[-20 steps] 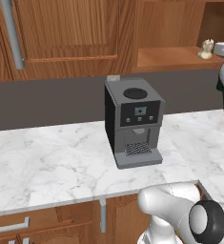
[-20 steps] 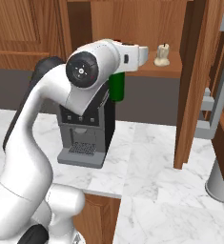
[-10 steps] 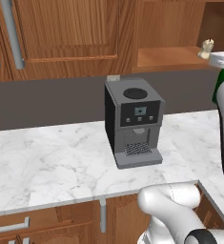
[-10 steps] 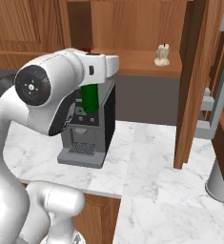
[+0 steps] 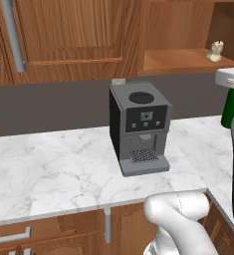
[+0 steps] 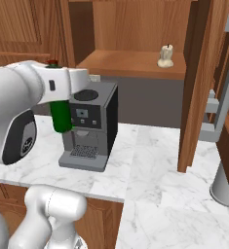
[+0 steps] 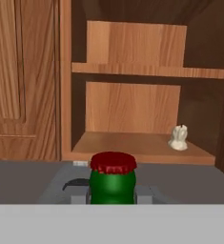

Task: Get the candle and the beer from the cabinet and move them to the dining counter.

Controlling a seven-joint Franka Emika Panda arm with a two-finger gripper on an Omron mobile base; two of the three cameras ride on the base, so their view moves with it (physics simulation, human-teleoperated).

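One beer (image 6: 61, 116), one candle (image 6: 166, 56), one coffee machine (image 5: 138, 127), one open cabinet (image 7: 132, 147).

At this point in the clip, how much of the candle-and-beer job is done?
Done: the beer is out of the cabinet, above the worktop beside the coffee machine.
In hand: the gripper appears to carry the bottle, whose red cap sits close in the hand view; the fingers are hidden.
Left: the candle stands on the cabinet shelf, and nothing has reached the dining counter.

Wood-grain cabinet (image 6: 135, 29), glossy glass beer (image 6: 61, 115) (marble worktop (image 5: 49, 169)).
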